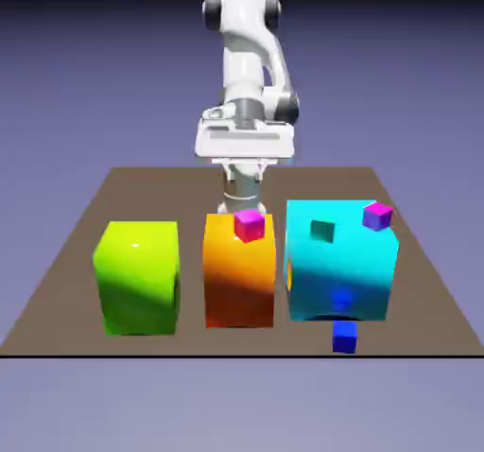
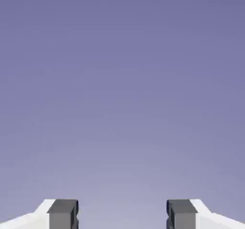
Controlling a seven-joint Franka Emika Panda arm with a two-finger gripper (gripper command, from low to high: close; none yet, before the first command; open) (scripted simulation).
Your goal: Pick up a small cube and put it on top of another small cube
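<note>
The small cube [image 1: 344,337], tiny, glossy and dark blue, lies on the brown table [image 1: 57,280] near its front edge, just in front of a big cyan block [image 1: 341,270]. My gripper [image 1: 244,169] hangs at the back of the table, behind a big orange block [image 1: 239,275] and far from the dark-blue cube. In the hand view the gripper [image 2: 122,216] shows two grey fingertips [image 2: 62,214] standing well apart, with nothing between them and only the plain backdrop ahead. It is open.
A magenta small cube [image 1: 250,224] sits on the orange block's top. A purple small cube [image 1: 377,216] and a teal one [image 1: 322,232] rest on the cyan block. A big lime-green block [image 1: 138,276] stands at the exterior view's left.
</note>
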